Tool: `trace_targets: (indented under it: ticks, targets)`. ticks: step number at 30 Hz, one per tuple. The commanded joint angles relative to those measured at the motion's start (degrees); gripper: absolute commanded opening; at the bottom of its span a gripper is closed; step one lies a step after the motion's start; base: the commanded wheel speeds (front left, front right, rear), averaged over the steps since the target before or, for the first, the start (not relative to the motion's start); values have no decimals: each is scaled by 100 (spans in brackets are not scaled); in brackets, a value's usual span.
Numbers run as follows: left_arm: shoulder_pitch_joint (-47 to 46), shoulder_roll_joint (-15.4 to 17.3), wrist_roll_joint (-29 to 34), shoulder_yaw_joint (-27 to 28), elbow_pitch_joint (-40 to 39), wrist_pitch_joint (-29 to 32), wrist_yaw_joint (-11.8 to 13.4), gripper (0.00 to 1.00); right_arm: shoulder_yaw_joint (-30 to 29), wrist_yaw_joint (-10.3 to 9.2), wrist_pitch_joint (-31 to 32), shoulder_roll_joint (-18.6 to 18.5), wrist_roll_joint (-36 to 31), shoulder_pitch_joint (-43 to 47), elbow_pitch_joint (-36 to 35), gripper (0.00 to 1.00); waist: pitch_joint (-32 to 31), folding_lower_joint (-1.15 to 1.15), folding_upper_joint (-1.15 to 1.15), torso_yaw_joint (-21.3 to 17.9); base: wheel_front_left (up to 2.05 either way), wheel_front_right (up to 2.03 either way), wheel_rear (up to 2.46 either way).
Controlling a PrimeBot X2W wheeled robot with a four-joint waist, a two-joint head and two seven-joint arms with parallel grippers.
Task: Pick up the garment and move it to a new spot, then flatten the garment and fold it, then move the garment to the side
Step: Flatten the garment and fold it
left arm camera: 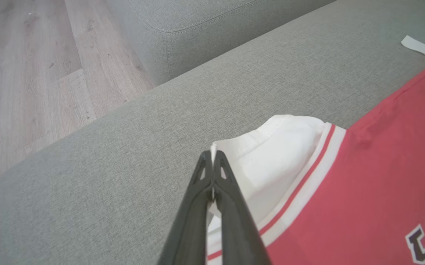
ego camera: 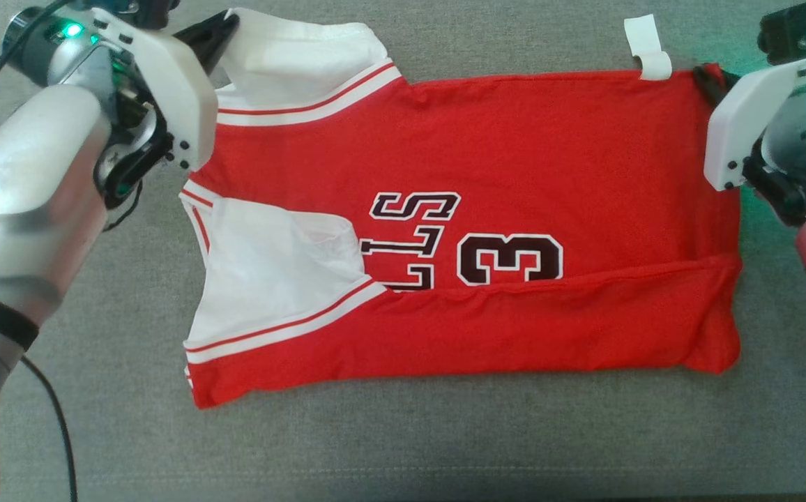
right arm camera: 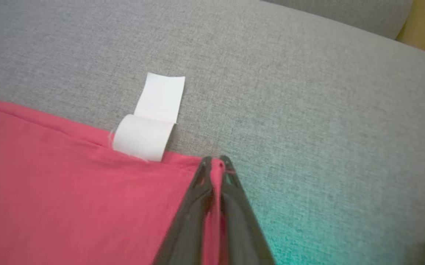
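Two clamped pinches on red, white-sleeved sports jersey: by left gripper at sleeve edge, by right gripper at hem corner.

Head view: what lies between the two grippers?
In the head view, the garment spans from the left gripper to the right gripper, its white label near the right one.

Pinching white sleeve of garment with left gripper, far hem corner with right gripper. Spread flat on grey cushion, folded along near edge.
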Motion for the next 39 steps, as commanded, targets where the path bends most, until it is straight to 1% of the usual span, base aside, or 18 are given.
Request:
trace_targets:
  ticks: [1,7,11,16,21,25,29,34,39]
  targets:
    - [-383,248,5,208,-30,-97,19,0,42,-5,-106,-136,40,-78,-48,0,0,0,0,-11,0,0,0]
    - [-626,252,63,371,188,-528,185,0,78,-5,-734,-172,98,-339,51,0,1,0,0,-67,0,0,0]
    - [-756,228,117,405,342,-716,228,0,62,-5,-1012,-142,114,-465,157,0,2,0,0,-91,0,0,0]
    - [-964,153,117,541,607,-1082,331,0,148,-5,-1583,-74,-21,-710,269,0,12,0,0,-125,0,0,0]
    - [-1006,46,178,488,861,-1260,315,0,155,-5,-2022,47,3,-839,430,0,-26,0,0,-130,0,0,0]
    - [-871,-43,170,411,976,-1340,250,0,260,-5,-2205,41,114,-713,537,0,-163,0,0,-97,0,0,0]
    - [-599,-48,94,337,951,-1391,160,0,528,-5,-2330,-2,324,-388,480,0,-389,0,0,-84,0,0,0]
    - [-196,72,-11,241,714,-1384,101,0,739,-5,-2388,-194,642,-35,427,0,-720,0,0,-25,0,0,0]
    - [242,268,-12,61,341,-1285,85,0,1043,-5,-2226,-452,1054,437,252,0,-1097,0,0,70,0,0,0]
